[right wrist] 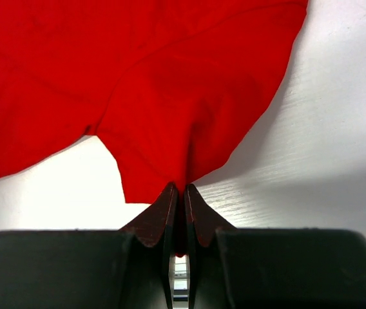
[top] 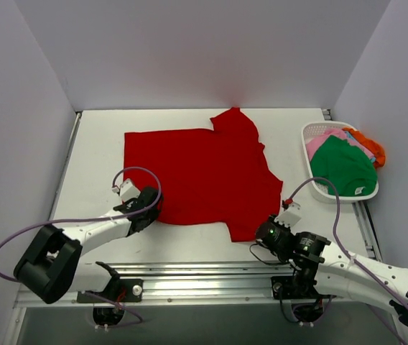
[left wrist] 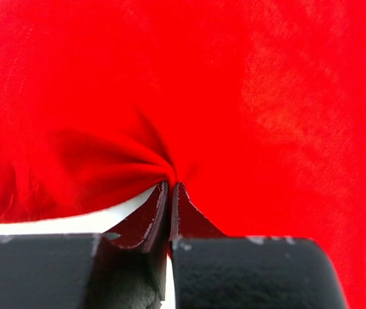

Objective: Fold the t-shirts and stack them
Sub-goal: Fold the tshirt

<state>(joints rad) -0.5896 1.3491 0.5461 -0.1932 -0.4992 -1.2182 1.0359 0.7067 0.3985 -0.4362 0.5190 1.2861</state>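
Now the red t-shirt [top: 197,172] lies spread out flat in the middle of the white table [top: 96,158], with one sleeve sticking out at the far side and another flap of cloth sticking out at the near right. The left gripper [left wrist: 170,193] is at the near left edge of the shirt. Its two fingers are pressed tight together with a bit of the red cloth pinched between them, and the cloth bunches up in small folds right at the tips. The right gripper [right wrist: 183,193] is at the near right, and its fingers are squeezed together on the tip of that near flap. Both grippers are low, close to the table. At the far right of the table stands a white basket [top: 324,125]. A green t-shirt [top: 344,169] lies on top in it, a pink t-shirt [top: 319,142] peeks out on its far left side, and an orange t-shirt [top: 373,147] hangs over the far right rim.
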